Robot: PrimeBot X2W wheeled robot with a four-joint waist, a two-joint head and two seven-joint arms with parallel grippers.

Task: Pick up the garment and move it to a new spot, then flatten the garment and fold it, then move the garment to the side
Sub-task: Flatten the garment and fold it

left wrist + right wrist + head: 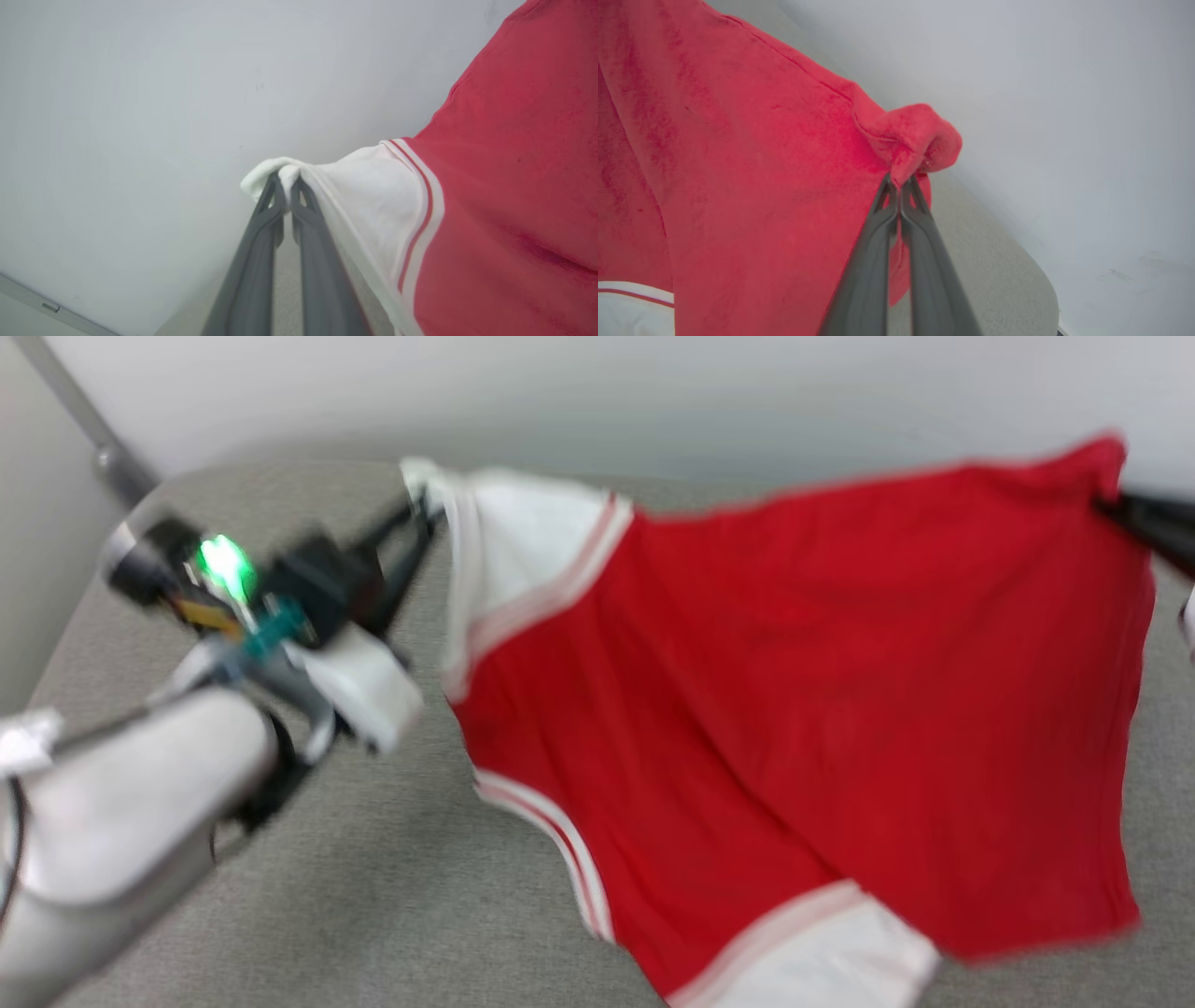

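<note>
The garment, a red shirt with white sleeves and striped trim, hangs stretched in the air between my two grippers above the grey table. My left gripper is shut on the tip of a white sleeve; in the left wrist view the left gripper pinches that white cloth. My right gripper is shut on a red corner at the upper right. The right wrist view shows the right gripper clamped on a bunched red hem. Any lettering is hidden.
A pale wall rises just behind the table's rounded far edge. A grey bar runs diagonally at the upper left. Bare table surface lies under and to the left of the hanging shirt.
</note>
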